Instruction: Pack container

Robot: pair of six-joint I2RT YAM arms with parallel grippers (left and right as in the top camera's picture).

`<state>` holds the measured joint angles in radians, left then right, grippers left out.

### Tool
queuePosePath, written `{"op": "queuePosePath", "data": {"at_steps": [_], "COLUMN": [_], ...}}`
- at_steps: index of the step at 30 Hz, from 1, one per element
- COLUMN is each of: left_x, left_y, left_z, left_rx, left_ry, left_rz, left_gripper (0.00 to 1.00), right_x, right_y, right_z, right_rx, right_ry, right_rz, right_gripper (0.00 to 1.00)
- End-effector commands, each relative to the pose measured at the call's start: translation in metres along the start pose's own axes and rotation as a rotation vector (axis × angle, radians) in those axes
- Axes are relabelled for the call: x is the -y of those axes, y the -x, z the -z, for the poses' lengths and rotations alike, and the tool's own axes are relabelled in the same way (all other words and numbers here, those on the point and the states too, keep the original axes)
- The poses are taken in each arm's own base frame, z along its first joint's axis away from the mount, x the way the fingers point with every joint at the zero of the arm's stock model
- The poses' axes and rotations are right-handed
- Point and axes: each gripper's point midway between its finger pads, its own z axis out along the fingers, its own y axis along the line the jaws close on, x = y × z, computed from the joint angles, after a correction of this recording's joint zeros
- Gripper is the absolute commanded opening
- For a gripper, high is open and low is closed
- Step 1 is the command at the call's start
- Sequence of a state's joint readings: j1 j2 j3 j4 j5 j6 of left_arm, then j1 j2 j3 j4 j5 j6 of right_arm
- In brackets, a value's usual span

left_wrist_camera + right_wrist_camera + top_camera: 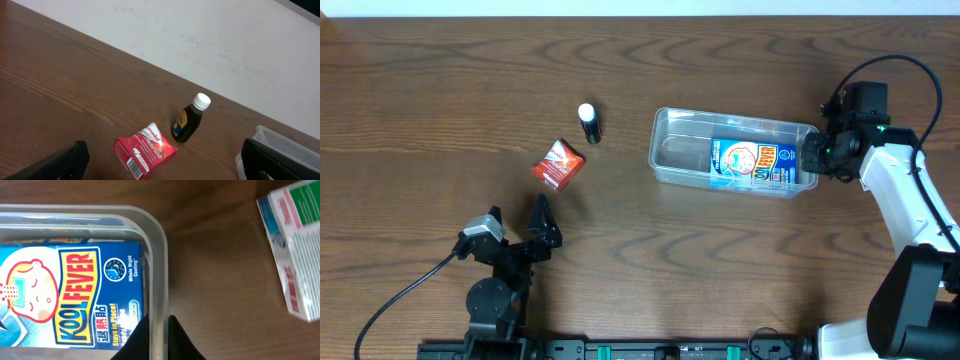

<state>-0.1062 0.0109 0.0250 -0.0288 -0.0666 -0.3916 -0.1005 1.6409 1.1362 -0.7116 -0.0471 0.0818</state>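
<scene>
One clear plastic container (675, 150), blue box (755, 165) inside; one red carton (557, 165); one dark bottle (590, 125); left pincer (518, 222) wide; right pincer (159, 330) pinching container wall.

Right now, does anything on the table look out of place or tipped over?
The dark bottle with the white cap stands upright near the red box, outside the container. Also, the right gripper pinches the container's end wall, not an item.

clear plastic rectangular container (665, 150): colourless | flat blue cardboard box (752, 163): red lettering printed on yellow band | small red cardboard box (557, 164): white lettering printed | small dark bottle (590, 126): capped in white | wooden table (420, 100): brown-grained
</scene>
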Motion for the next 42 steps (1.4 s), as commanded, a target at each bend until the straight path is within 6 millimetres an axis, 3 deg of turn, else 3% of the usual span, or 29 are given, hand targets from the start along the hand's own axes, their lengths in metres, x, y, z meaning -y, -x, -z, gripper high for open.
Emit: {"op": "queuePosePath", "data": {"at_steps": [1, 14, 23, 35, 42], "left_x": [-0.013, -0.013, -0.013, -0.013, -0.013], "left_y": [-0.013, -0.013, -0.013, -0.013, -0.013], "left_z": [-0.001, -0.001, -0.001, -0.001, -0.001], "left_rx": [-0.031, -0.031, -0.031, -0.031, -0.031], "left_ry": [0.05, 0.05, 0.05, 0.05, 0.05], "left_rz": [-0.022, -0.022, -0.022, -0.022, -0.022], "left_gripper": [0.98, 0.98, 0.98, 0.98, 0.98], "right_x": [-0.011, -0.027, -0.028, -0.031, -0.025], "right_y": [0.002, 0.009, 0.013, 0.031, 0.053], "right_z": [-0.002, -0.003, -0.004, -0.002, 0.017], "right_rx": [0.006, 0.041, 0.059, 0.136, 0.2], "right_ry": [0.044, 0.097, 0.096, 0.102, 0.098], "right_rz": [0.096, 0.191, 0.227, 0.259, 0.234], "right_gripper": [0.13, 0.13, 0.14, 0.18, 0.2]}}
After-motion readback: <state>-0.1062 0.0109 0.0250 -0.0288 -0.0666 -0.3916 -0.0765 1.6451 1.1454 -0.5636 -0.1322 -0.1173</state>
